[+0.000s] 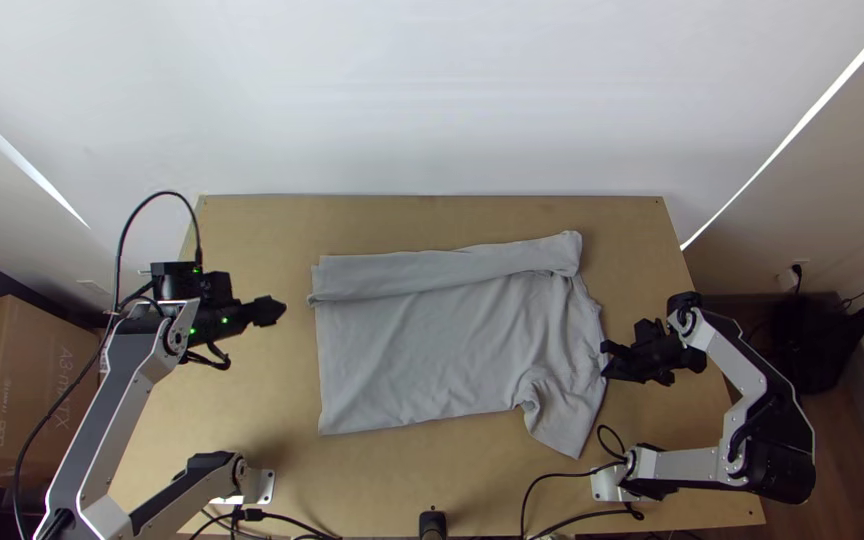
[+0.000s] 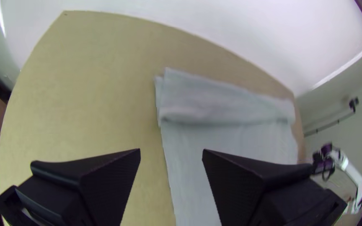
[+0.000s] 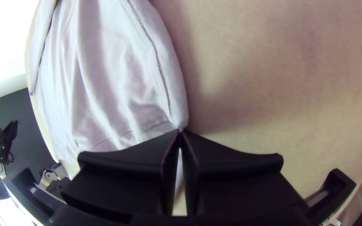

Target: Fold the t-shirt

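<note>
"How's the t-shirt (image 1: pixel 432 355) lying?"

"It's light grey, spread across the table (image 1: pixel 242 410), with its long far side folded over in a band."

"And the sleeve (image 1: pixel 564 415)?"

"The near one sticks out toward the table's near edge, bunched a bit where it meets the body."

"Anything holding it?"

"The right gripper (image 1: pixel 607 361) pinches its right-hand edge."

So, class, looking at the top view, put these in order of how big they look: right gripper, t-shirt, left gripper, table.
1. Table
2. T-shirt
3. Left gripper
4. Right gripper
</note>
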